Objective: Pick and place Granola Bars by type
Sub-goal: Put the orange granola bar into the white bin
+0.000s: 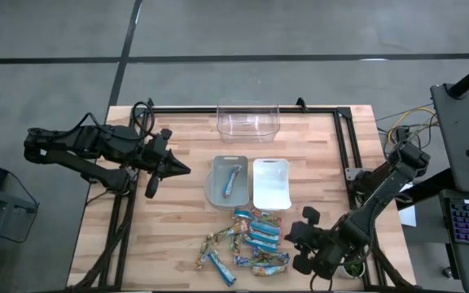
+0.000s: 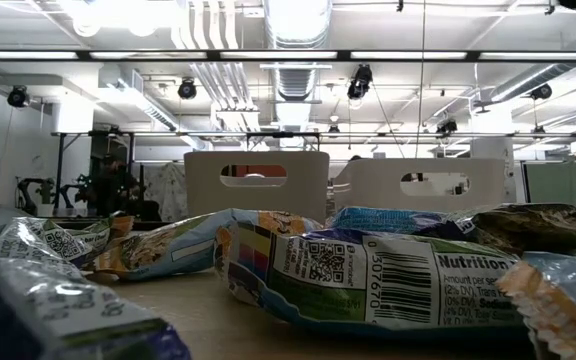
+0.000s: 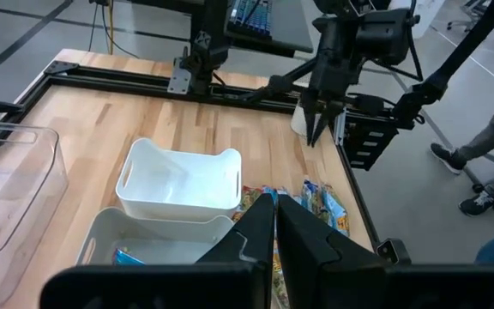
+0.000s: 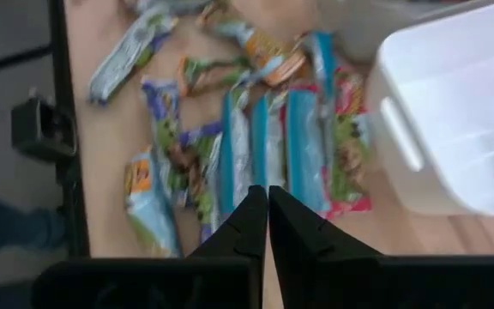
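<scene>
While both arms hang above the bench, the scene reads as follows.

Granola Bars (image 1: 247, 242): a loose pile near the bench's front edge, just in front of the 2 small bins; blue wrappers mixed with greenish-gold ones, some overlapping.

Single blue bar (image 1: 231, 178): lies inside the grey bin, apart from the pile.

Grey bin (image 1: 216, 189): at the bench's middle, just beside the white bin.

White bin (image 1: 271, 184): on the grey bin's right; nothing shows inside it.

Clear bin (image 1: 247, 119): at the bench's back edge, well apart from the pile.

Left gripper (image 1: 177, 168): over the bench's left half, pointing toward the grey bin; jaws pressed together, nothing between them.

Right gripper (image 1: 300, 242): by the bench's front right corner, just beside the pile's right end; in the right wrist view its jaws meet over the bars and hold nothing.

Person: a trouser leg and shoe (image 3: 450, 159) show on the floor beyond the bench's front edge.
</scene>
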You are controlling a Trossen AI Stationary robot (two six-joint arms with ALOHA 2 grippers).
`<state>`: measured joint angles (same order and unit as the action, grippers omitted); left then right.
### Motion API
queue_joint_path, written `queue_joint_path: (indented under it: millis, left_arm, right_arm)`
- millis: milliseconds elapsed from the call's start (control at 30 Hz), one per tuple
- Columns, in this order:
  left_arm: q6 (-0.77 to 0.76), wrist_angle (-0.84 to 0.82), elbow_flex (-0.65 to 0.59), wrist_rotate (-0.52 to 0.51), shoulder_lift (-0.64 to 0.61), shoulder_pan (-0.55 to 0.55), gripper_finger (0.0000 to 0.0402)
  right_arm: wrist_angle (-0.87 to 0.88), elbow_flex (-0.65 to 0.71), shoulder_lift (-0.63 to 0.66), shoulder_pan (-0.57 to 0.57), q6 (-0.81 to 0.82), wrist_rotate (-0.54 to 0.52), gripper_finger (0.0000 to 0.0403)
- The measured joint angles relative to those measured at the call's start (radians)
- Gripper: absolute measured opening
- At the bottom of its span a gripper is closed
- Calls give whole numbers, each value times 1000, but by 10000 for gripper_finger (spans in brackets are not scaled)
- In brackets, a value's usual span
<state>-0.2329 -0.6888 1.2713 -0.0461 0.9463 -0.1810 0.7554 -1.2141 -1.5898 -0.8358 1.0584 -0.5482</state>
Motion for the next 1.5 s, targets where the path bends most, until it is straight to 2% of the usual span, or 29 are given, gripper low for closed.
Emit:
queue_joint_path:
  millis: [267,467,600,700,900,1000,1200,1300,1400,1500]
  left_arm:
    - [1,-1,0,0,0,0,0]
    - [2,-1,0,0,0,0,0]
    - [2,-1,-3,11,4,0,0]
    - [-75,-2,-24,39,5,0,0]
    - [-140,43,-32,173,46,0,14]
    - [-164,82,-32,254,61,0,46]
    - [-253,93,-32,353,126,-3,136]
    - [-299,126,-32,458,177,-7,174]
    - [-386,140,-32,573,232,-30,197]
    - [-511,114,-30,692,282,-71,203]
  right_arm:
    - [-96,1,-25,-4,-65,13,8]
    - [-112,-5,-50,-4,-75,160,8]
    - [-120,-8,-53,-4,-93,179,8]
    - [-119,-8,-53,-2,-93,179,9]
    - [-118,-8,-53,-2,-94,179,9]
    - [-117,-8,-53,-2,-98,179,9]
    - [-116,-8,-53,-1,-94,131,9]
    - [-116,-8,-53,2,-93,129,9]
    - [-116,-8,-53,2,-91,129,9]
    - [-116,-8,-53,2,-90,129,9]
